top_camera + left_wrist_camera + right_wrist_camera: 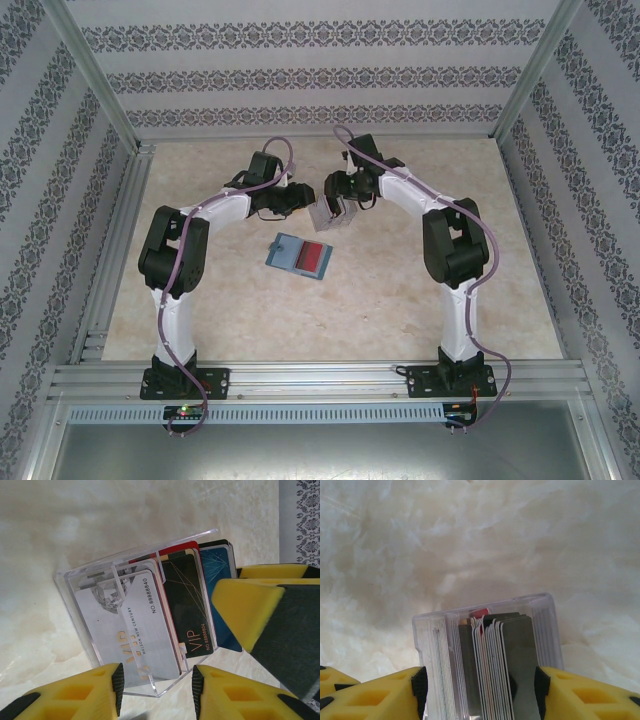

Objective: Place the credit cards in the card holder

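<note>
Patterned walls (320, 75), pale marbled table (420, 310).

Holder (285, 250) lies open and flat near mid-table, pockets up, well in front of both grippers. Its long axis slants across the top view, far-left to near-right. A red card (313, 259) sits square on its right half.

The other cards (145, 630) stand face to face in a clear stand (331, 214) farther back. In the left wrist view their long axis runs toward the left gripper (157, 692).

Right gripper (480, 690): fingers part-open over the stand, not yet closed on it. We judge it is still lining up, with no grip yet.

Left gripper: fingers part-open, astride the stand's near corner and the silver card's edge, closed on nothing we can see. We judge it is lining up to pick.
</note>
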Robot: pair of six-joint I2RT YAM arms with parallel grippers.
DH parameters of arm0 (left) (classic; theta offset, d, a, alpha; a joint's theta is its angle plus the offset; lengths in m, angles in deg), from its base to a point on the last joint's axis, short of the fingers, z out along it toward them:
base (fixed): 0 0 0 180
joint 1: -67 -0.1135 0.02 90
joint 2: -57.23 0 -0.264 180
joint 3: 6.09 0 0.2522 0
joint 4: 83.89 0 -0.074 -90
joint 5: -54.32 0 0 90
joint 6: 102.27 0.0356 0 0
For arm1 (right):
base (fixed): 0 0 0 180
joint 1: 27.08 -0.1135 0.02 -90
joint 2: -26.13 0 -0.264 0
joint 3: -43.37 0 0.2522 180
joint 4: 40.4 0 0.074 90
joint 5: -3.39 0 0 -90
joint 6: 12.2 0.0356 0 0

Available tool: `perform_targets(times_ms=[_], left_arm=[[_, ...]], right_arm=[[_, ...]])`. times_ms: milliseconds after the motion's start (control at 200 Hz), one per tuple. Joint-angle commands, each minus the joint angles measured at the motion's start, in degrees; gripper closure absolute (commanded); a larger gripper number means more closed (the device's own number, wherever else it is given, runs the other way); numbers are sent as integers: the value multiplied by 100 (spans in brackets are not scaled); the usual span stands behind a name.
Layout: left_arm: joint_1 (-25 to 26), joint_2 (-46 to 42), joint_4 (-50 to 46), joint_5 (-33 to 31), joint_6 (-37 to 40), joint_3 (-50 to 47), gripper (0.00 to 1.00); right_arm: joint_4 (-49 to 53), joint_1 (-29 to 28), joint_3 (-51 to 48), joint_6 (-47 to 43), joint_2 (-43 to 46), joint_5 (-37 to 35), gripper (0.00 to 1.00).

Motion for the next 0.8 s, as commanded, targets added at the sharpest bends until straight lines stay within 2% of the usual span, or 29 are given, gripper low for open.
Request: perform_targets(times_ms=[0, 794], left_arm=[[-6, 122, 125, 124, -108, -43, 57], [60, 184, 343, 124, -273, -139, 57]], right_arm=[[228, -74, 285, -78, -188, 47, 40], [245, -136, 173, -122, 279, 126, 44]])
